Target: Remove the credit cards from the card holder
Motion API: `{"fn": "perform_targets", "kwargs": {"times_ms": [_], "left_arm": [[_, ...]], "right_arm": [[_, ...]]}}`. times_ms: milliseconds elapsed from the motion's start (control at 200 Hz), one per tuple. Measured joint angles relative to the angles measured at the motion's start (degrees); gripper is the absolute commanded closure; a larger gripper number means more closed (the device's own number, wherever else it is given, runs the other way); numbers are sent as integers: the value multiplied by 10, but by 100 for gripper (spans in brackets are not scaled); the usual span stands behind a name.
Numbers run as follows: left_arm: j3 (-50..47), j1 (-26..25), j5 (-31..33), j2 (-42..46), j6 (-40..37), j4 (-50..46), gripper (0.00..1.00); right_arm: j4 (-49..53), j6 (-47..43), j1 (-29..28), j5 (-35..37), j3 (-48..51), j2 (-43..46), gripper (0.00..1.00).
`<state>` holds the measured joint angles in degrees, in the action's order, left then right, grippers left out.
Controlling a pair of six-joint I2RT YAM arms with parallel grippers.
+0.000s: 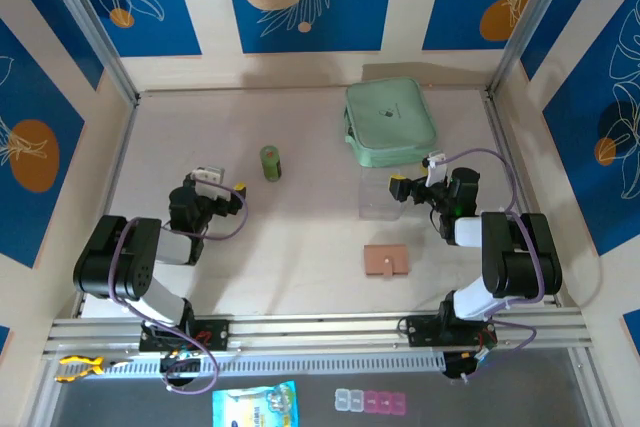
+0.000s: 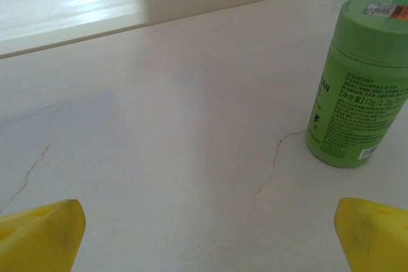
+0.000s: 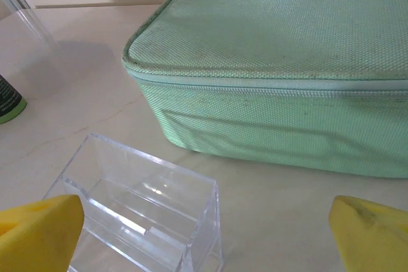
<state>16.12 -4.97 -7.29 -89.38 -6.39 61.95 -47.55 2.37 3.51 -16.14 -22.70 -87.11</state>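
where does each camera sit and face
top external: above and behind, looking down at the table, left arm, right arm, card holder
left wrist: low, facing the green bottle; left fingers apart
right wrist: low, facing the mint pouch and clear box; right fingers apart
shared: top view also shows bottle, pouch, box

the green bottle (image 2: 357,87) is cut by the right edge, its print blurred. the mint pouch (image 3: 287,74) is cropped top and right, the clear box (image 3: 146,221) below. the inside of the card holder (image 1: 386,261) is hidden.
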Motion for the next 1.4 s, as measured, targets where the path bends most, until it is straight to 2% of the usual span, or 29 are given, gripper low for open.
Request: {"fn": "perform_targets", "kwargs": {"times_ms": [360, 615, 1200, 1401], "left_arm": [[0, 0, -2, 0, 0, 1, 0], [28, 2, 12, 0, 1, -42, 0], [32, 14, 14, 0, 15, -64, 0], [32, 14, 14, 0, 16, -65, 0]], "right_arm": [[-7, 0, 0, 0, 0, 0, 1], [-9, 0, 0, 0, 0, 0, 1], [-9, 0, 0, 0, 0, 0, 1], [-7, 0, -12, 29, 0, 1, 1]]}}
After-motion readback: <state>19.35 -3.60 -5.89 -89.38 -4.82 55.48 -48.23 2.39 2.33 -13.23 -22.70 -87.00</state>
